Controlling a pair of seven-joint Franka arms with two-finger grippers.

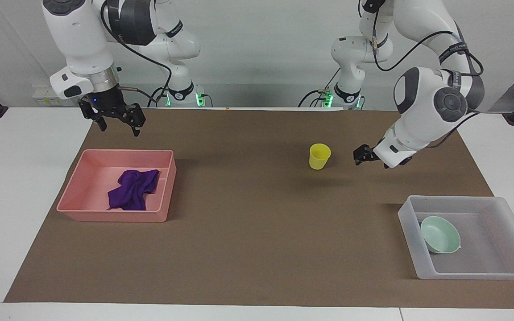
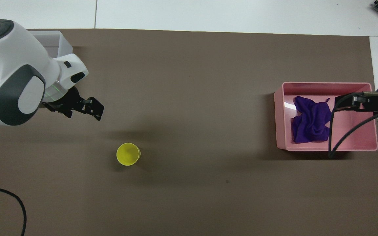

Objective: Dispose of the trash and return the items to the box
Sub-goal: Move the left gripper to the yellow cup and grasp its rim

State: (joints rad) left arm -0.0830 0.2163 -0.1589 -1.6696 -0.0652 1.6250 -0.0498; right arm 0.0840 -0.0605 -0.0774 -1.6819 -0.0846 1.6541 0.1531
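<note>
My purple rag (image 1: 133, 189) lay in the pink tray (image 1: 78, 206) and the mint bowl (image 1: 440, 234) in the translucent box (image 1: 502, 269) near the bench's corner; my left tool (image 1: 358, 158) hung released beside the yellow cup (image 1: 319, 156), my right tool (image 1: 114, 117) released above the tray; next, I judged, a top-down grasp on the cup.
</note>
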